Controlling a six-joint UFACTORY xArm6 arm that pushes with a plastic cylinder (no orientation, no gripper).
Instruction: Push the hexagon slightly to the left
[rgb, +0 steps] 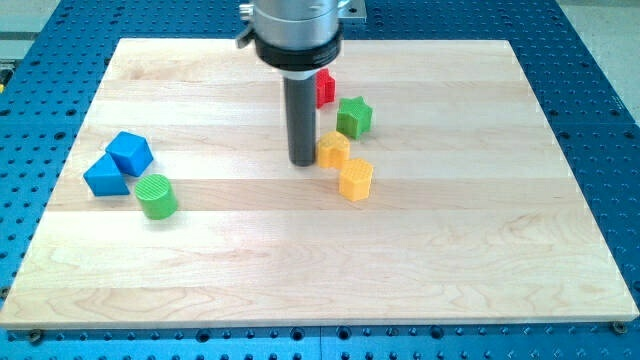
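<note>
Near the board's (200, 260) middle, a little left of centre, my tip (303, 162) rests on the wood, touching or just beside the left side of a yellow block (333, 150). No claw exists here: only a plain rod. The orange hexagon (356, 179) sits just below-right of that yellow block. A red block (325, 88) is half hidden behind the rod, shape unclear. A green star (354, 116) lies near it. Toward the left edge sit a blue cube (130, 153), a blue block (105, 176) and a green cylinder (156, 196).
</note>
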